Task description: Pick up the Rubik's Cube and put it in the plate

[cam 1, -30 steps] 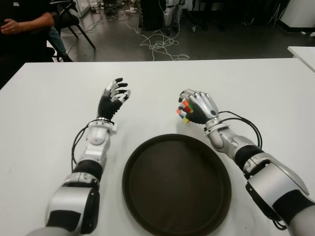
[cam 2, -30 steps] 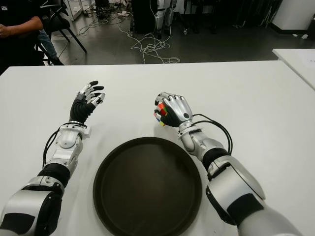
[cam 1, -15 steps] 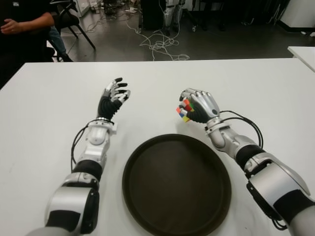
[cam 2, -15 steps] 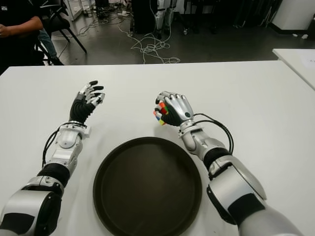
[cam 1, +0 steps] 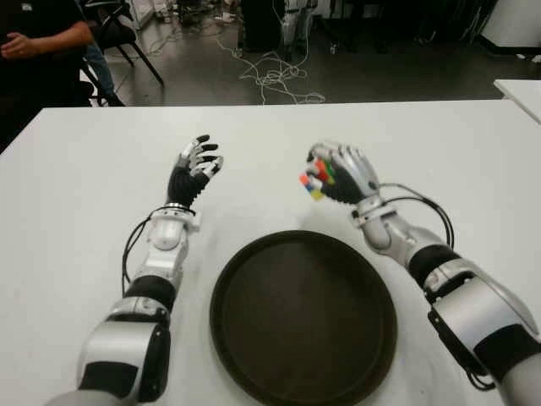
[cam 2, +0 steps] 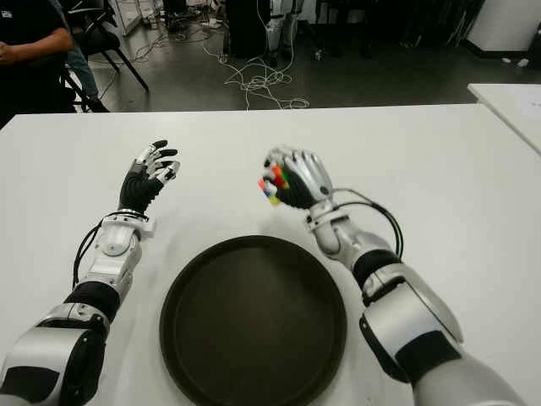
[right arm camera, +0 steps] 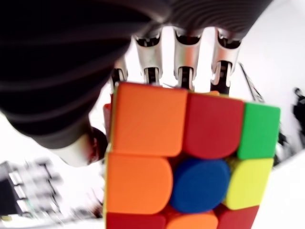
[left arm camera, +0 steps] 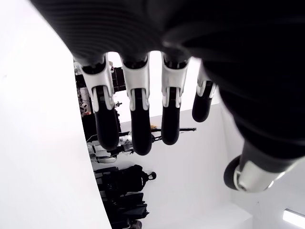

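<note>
Right wrist view: right robot hand grips the Rubik's Cube beyond the plate.

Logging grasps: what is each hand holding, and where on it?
Right hand holds the Rubik's Cube, fingers wrapped over its far side. Left hand holds nothing.

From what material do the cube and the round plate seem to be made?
The Rubik's Cube, held in the right hand, looks like glossy plastic: bright smooth tiles with rounded edges. The plate is dark brown and matte with a raised rim, perhaps plastic or wood; the look leaves this open. The left hand is open beside it.
</note>
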Robot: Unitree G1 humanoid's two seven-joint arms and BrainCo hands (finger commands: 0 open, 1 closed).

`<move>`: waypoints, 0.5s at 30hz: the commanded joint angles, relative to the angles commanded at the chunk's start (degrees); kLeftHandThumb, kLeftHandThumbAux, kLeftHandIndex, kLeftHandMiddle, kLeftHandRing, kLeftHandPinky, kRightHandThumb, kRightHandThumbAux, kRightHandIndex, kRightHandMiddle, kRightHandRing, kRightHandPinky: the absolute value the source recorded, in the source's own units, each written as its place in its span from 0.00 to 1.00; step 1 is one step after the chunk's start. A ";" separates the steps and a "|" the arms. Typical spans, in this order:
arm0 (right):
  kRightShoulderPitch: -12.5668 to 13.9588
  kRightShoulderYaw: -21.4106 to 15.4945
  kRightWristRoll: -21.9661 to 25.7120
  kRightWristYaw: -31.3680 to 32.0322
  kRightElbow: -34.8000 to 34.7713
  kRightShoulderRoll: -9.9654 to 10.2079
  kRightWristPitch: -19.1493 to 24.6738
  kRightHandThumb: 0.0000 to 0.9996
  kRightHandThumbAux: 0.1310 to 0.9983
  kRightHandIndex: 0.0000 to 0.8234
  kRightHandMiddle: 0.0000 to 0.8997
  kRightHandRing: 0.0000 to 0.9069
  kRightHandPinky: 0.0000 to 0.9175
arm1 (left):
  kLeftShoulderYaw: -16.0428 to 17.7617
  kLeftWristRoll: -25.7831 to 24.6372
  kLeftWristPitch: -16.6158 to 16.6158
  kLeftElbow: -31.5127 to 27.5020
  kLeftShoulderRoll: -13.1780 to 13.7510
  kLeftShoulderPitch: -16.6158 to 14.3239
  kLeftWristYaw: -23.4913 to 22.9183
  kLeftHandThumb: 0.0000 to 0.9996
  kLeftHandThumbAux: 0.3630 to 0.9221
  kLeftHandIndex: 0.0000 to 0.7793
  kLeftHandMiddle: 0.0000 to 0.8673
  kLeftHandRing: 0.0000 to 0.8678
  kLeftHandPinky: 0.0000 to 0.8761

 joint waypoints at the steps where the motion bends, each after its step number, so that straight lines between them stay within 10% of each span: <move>1: -0.09 0.18 -0.34 -1.05 -0.33 -0.11 -0.42 0.69 0.69 0.53 0.76 0.76 0.75 | 0.00 -0.01 -0.06 0.00 0.01 -0.01 -0.01 0.11 0.41 0.22 0.29 0.32 0.36; 15: -1.34 1.25 -2.38 -8.38 -2.79 -1.71 -3.42 0.68 0.70 0.52 0.75 0.75 0.74 | -0.06 0.02 0.14 0.64 0.36 -0.36 -0.09 0.12 0.40 0.23 0.29 0.32 0.36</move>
